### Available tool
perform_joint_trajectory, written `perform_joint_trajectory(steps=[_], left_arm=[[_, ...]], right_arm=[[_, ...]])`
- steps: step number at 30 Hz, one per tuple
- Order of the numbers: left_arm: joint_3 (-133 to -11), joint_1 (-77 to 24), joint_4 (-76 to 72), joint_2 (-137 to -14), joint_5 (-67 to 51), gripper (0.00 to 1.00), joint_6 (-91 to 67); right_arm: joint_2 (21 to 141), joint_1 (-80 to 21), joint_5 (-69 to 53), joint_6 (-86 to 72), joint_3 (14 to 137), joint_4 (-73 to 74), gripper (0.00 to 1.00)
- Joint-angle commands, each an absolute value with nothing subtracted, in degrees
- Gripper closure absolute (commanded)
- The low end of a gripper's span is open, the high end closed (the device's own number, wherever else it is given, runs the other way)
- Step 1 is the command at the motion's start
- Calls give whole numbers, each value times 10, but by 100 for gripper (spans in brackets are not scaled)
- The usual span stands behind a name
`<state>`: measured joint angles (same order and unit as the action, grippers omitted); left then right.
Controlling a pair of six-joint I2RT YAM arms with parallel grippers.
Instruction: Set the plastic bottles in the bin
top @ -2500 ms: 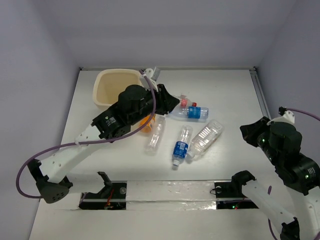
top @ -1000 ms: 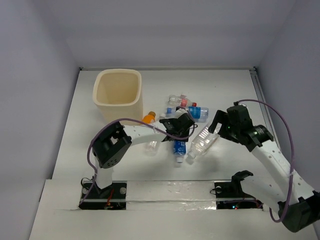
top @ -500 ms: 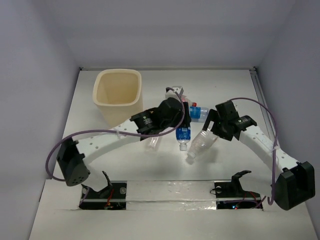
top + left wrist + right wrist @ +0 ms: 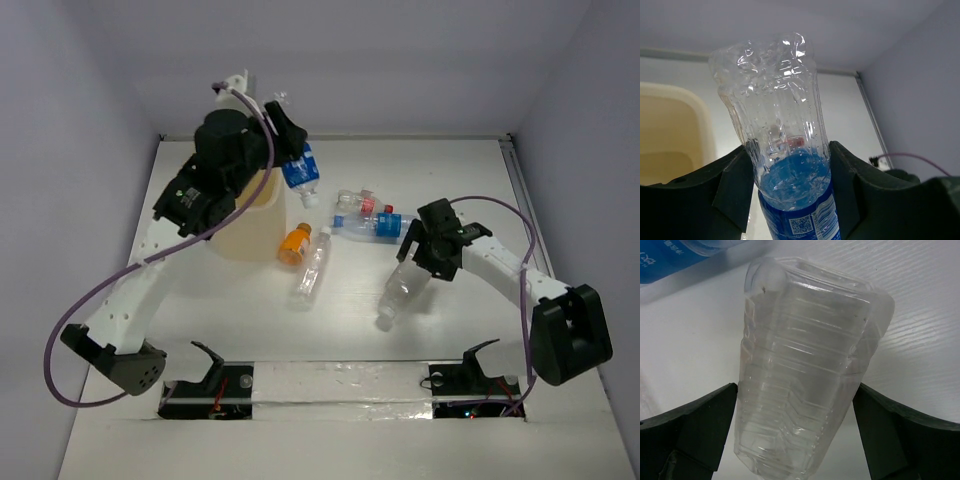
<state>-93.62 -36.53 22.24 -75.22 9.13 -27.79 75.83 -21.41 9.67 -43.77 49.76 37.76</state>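
My left gripper (image 4: 292, 152) is shut on a clear crinkled plastic bottle with a blue label (image 4: 300, 172), held in the air by the right rim of the cream bin (image 4: 252, 228). The left wrist view shows both pads pressed on that bottle (image 4: 775, 100), with the bin (image 4: 670, 130) below at left. My right gripper (image 4: 425, 255) is open and low over a clear ribbed bottle (image 4: 403, 288) lying on the table. That ribbed bottle (image 4: 805, 370) sits between the spread fingers (image 4: 700, 425), which stand just off its sides. An orange bottle (image 4: 295, 243) and a slim clear bottle (image 4: 312, 268) lie right of the bin.
A red-capped bottle (image 4: 360, 203) and another blue-labelled bottle (image 4: 385, 226) lie behind the right gripper; that bottle's label (image 4: 680, 250) shows at the top of the right wrist view. My raised left arm (image 4: 215, 175) hides most of the bin. White walls close the table's back and sides.
My left arm has lifted the blue-labelled bottle from the middle of the table, up and left to the bin. My right gripper has shifted a little and stays at the ribbed bottle.
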Motion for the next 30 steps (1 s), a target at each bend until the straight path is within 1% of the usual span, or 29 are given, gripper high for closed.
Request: perform_joint_trajectory(steps=[1, 2, 5, 10, 11, 12, 13, 14, 16, 17, 18, 19, 20, 24, 26, 27, 28, 29, 30], left_arm=[[-1002, -301, 237, -745, 82, 77, -230], [-1027, -286, 245, -750, 86, 77, -224], [-1049, -230, 244, -758, 108, 77, -201], [-1027, -159, 216, -758, 151, 77, -163], [-1000, -152, 194, -753, 160, 77, -157], [-985, -140, 180, -751, 167, 77, -151], [-970, -140, 168, -748, 171, 77, -146], [-943, -134, 150, -744, 177, 77, -139], [-912, -134, 125, -739, 188, 77, -130], [-876, -134, 93, -730, 189, 77, -125], [-859, -134, 79, -728, 193, 76, -121], [-845, -134, 66, -725, 200, 75, -120], [-820, -134, 44, -722, 200, 74, -119], [-783, -134, 11, -723, 204, 72, -113], [-774, -134, 4, -725, 206, 61, -111], [-773, -134, 4, -725, 202, 54, -112], [-773, -134, 7, -721, 188, 33, -116], [-779, -134, 15, -716, 181, 24, -120], [-780, -134, 18, -710, 175, 19, -126]], right_arm=[[792, -212, 116, -439, 516, 359, 0], [797, -212, 115, -437, 516, 359, 0], [816, -212, 114, -428, 521, 361, 0], [836, -212, 114, -412, 521, 370, 0], [838, -212, 112, -410, 522, 371, 1], [839, -212, 112, -408, 523, 373, 3], [838, -212, 112, -408, 526, 377, 9], [832, -212, 114, -409, 533, 381, 21], [796, -212, 119, -410, 533, 388, 26], [781, -212, 122, -410, 539, 395, 29], [766, -212, 119, -411, 540, 401, 30], [726, -212, 114, -417, 540, 409, 31], [704, -212, 110, -419, 539, 413, 34], [598, -212, 96, -432, 568, 436, 36], [558, -212, 87, -438, 597, 447, 38], [554, -221, 86, -440, 615, 451, 39], [555, -227, 88, -446, 661, 458, 39], [559, -235, 87, -448, 688, 460, 39], [576, -259, 86, -450, 715, 457, 39]])
